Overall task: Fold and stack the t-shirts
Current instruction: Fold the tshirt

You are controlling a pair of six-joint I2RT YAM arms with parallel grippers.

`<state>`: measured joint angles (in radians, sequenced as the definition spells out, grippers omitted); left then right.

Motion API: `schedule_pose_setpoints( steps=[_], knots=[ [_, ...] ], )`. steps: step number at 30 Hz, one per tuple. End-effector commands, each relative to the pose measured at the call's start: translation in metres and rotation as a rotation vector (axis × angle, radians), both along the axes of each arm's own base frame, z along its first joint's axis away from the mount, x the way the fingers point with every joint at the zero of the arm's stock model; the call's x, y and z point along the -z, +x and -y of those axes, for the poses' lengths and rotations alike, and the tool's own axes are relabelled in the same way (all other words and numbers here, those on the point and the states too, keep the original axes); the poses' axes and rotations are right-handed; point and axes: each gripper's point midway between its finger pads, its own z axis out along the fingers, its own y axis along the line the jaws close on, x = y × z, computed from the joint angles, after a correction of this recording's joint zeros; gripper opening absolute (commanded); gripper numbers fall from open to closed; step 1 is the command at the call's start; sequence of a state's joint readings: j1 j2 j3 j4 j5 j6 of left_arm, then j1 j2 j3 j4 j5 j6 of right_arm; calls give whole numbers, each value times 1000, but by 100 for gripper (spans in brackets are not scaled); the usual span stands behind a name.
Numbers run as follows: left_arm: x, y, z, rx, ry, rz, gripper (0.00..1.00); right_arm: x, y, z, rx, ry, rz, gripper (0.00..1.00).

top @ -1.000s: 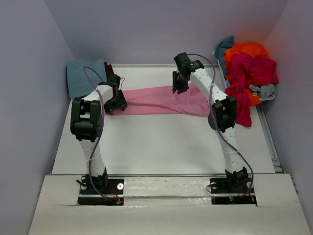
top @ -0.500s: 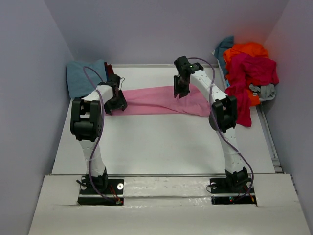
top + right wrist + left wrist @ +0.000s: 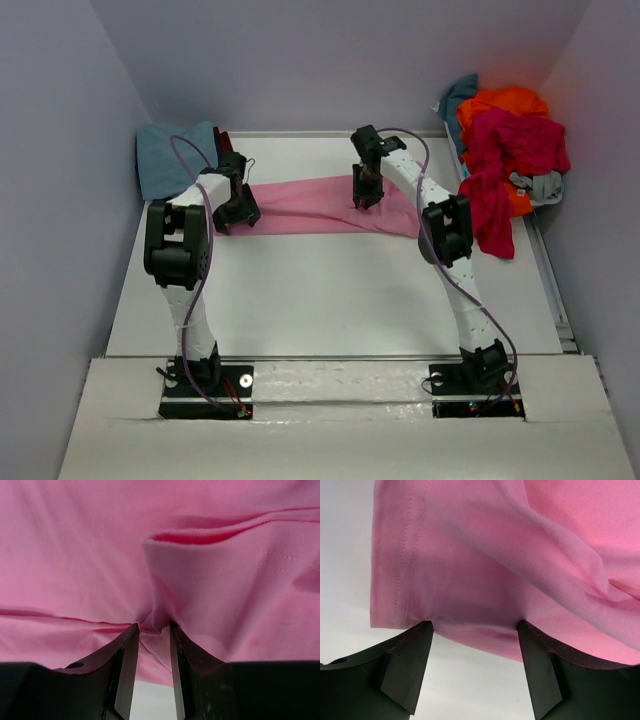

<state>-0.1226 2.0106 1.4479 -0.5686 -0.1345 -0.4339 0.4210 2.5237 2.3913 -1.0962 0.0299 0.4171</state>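
top view, shirt: a light pink soft cloth t-shirt (image 3: 310, 208) lies as a long band across the far middle of the white counter (image 3: 330, 290).
top view, others: a dusty teal-blue cloth t-shirt (image 3: 172, 158) sits at the far left corner; a heap of orange, crimson, teal and grey cloth t-shirts (image 3: 505, 140) sits at the far right.
top view, arms: the left pincer (image 3: 238, 210) is at the band's left end, and the right pincer (image 3: 365, 190) is over its right part.
left wrist view: the left pincer (image 3: 475, 627) stands wide, its tips touching the hemmed near edge and gripping nothing.
right wrist view: the right pincer (image 3: 153, 626) is narrow, still open around a pucker of pink cloth below the ribbed collar.
step: probably folding the pink one.
next move: the right likely needs to close on the pucker while the left stays still.
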Motion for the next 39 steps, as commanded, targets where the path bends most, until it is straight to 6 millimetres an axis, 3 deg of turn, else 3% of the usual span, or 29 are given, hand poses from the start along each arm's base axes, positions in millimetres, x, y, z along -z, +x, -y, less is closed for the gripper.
schedule_pose_setpoints(
  steps=[1, 9, 12, 13, 14, 23, 30, 39],
  knots=[
    [-16, -3, -6, 9, 19, 10, 81, -12, 14, -3, 22, -10, 61, 37],
    [-15, -3, -5, 11, 18, 10, 81, -22, 19, -2, 27, -11, 92, 34],
    [-15, -2, -5, 12, 16, 10, 81, -18, 19, -2, 24, -16, 85, 23],
    [-15, -3, -5, 10, 17, 8, 81, -16, 19, -2, 23, -18, 81, 11],
    [-15, -3, -5, 10, 17, 8, 81, -16, 18, -2, 24, -17, 79, 7],
    [-13, -9, -7, 9, 25, 1, 81, -27, 30, 6, 40, -36, 130, 7],
    [-14, -12, -8, 12, 26, -1, 81, -39, 45, 29, 103, -40, 173, 7],
    [-16, -15, -9, 12, 30, 1, 81, -34, 54, 49, 150, -61, 179, 7]
  ],
)
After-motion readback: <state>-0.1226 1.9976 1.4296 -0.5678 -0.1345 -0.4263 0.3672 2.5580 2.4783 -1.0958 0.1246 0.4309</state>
